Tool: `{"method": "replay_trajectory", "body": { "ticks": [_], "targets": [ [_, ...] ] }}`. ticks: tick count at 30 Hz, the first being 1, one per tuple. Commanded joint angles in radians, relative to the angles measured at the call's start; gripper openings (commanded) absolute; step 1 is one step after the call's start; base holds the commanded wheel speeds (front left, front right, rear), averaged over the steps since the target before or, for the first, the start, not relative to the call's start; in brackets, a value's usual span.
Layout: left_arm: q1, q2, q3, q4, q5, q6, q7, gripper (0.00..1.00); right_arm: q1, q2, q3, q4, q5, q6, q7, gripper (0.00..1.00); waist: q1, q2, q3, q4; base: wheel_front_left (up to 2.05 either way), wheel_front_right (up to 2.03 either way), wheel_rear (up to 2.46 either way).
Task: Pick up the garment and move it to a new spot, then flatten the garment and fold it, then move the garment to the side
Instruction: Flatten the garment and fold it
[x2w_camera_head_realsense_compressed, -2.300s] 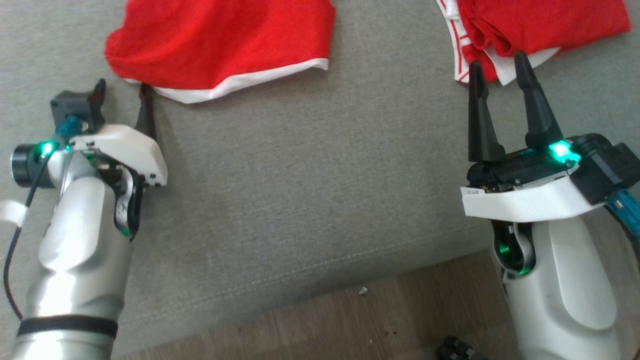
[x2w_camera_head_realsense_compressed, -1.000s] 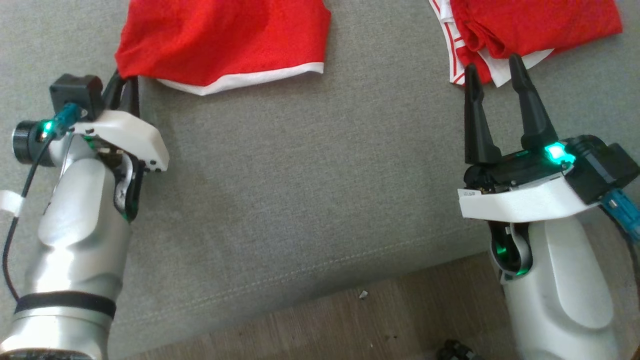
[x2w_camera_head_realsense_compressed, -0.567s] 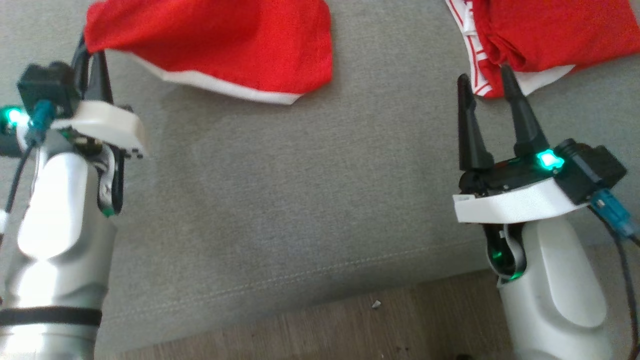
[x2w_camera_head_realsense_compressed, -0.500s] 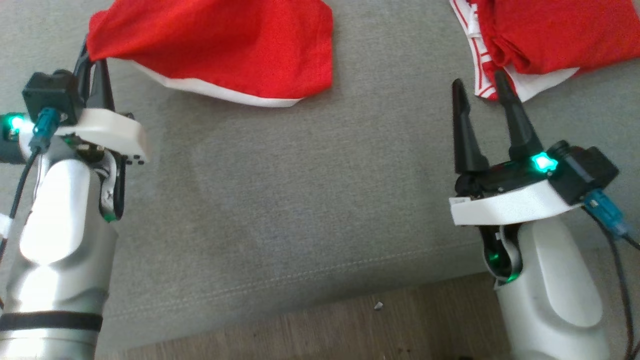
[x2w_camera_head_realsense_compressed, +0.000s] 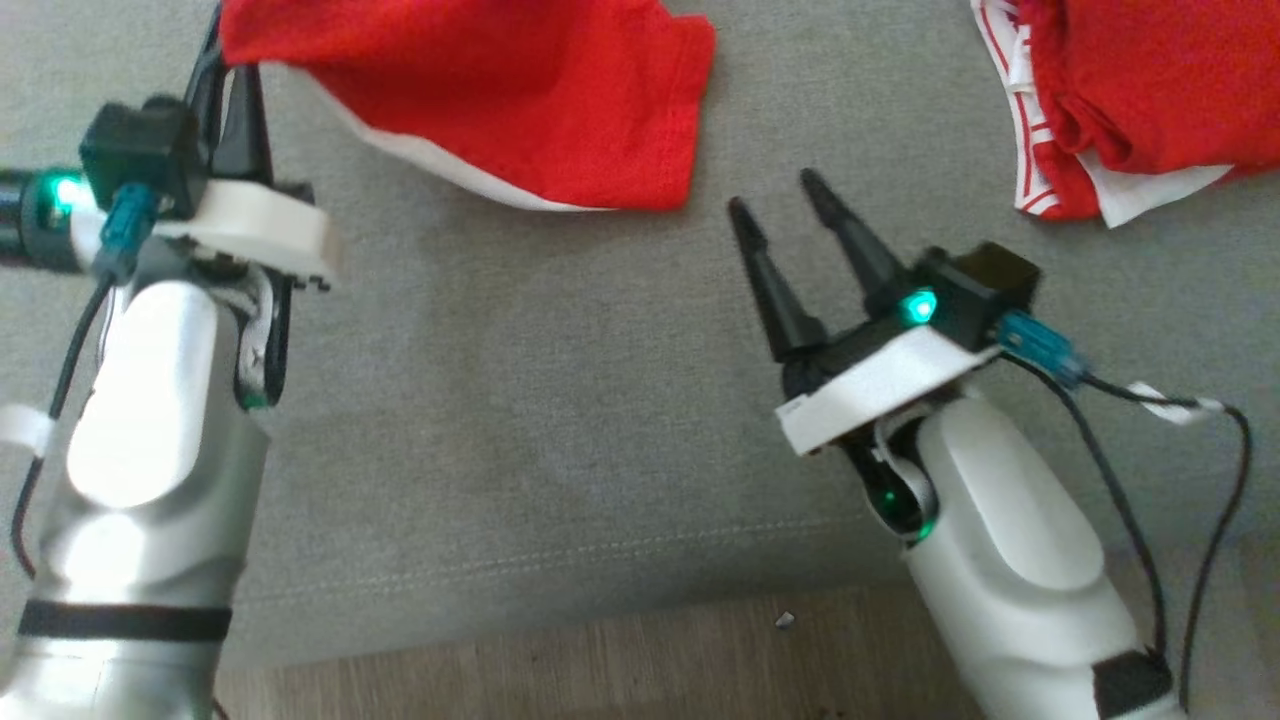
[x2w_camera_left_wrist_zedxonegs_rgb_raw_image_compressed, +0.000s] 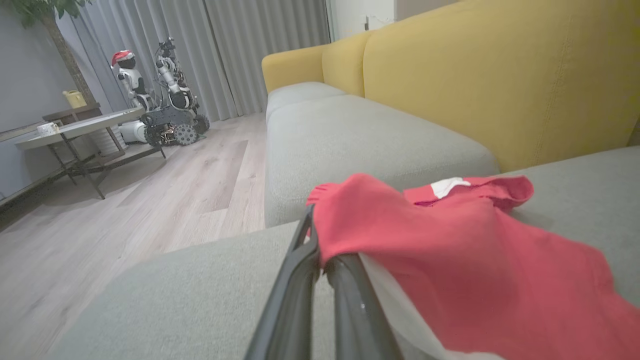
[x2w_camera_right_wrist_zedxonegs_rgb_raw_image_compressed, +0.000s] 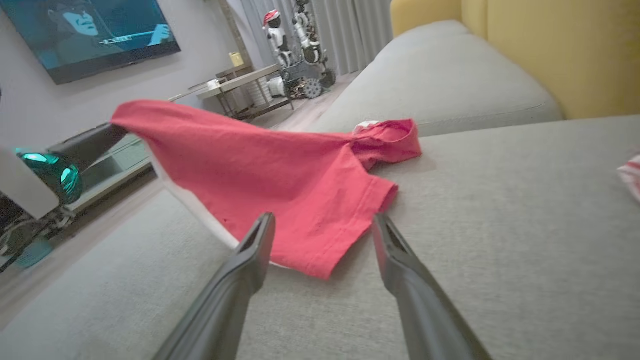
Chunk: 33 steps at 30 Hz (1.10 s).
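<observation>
Left claw (x2w_camera_head_realsense_compressed: 228, 72) tight on raised corner of red, white-hemmed garment (x2w_camera_head_realsense_compressed: 520, 100)

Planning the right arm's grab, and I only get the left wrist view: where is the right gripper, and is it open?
Observer: The right gripper is open, over the grey cushion, fingers aimed at the near corner of the red garment, not touching it.
Operator: Anything else lying nearby?
Observer: A second red-and-white garment lies bunched on the cushion to its right.
Operator: Does that near corner hang free?
Observer: No, it rests on the cushion.
</observation>
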Motion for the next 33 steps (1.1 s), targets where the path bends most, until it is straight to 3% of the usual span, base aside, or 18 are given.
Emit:
{"method": "replay_trajectory", "body": {
  "ticks": [1,7,19,25,33],
  "targets": [
    [-0.064,0.025,0.025,-0.044,0.003,-0.004,0.002,0.0,-0.034,0.011,0.042,0.003,0.031,0.006,0.014,1.0,0.0,0.0,0.002,0.007,0.0,0.0,0.0],
    [-0.119,-0.003,-0.003,-0.072,0.001,-0.014,0.011,0.0,-0.117,0.011,0.122,0.145,0.109,0.006,0.04,1.0,0.0,0.0,0.004,0.023,0.0,0.0,0.0],
    [-0.181,-0.012,-0.057,-0.158,0.012,-0.036,0.085,0.0,-0.19,0.011,0.233,0.29,0.246,0.006,-0.032,1.0,0.0,0.0,-0.023,0.014,0.0,0.0,0.0],
    [-0.183,-0.019,-0.09,-0.199,0.014,-0.053,0.122,0.0,-0.205,0.011,0.189,0.323,0.271,0.006,-0.073,1.0,0.0,0.0,-0.036,-0.012,0.0,0.0,0.0],
    [-0.332,-0.11,-0.114,-0.254,-0.065,-0.103,0.185,0.0,-0.182,0.011,0.064,0.264,0.255,0.006,-0.091,1.0,0.0,0.0,-0.059,-0.093,0.0,0.0,0.0]
  ]
}}
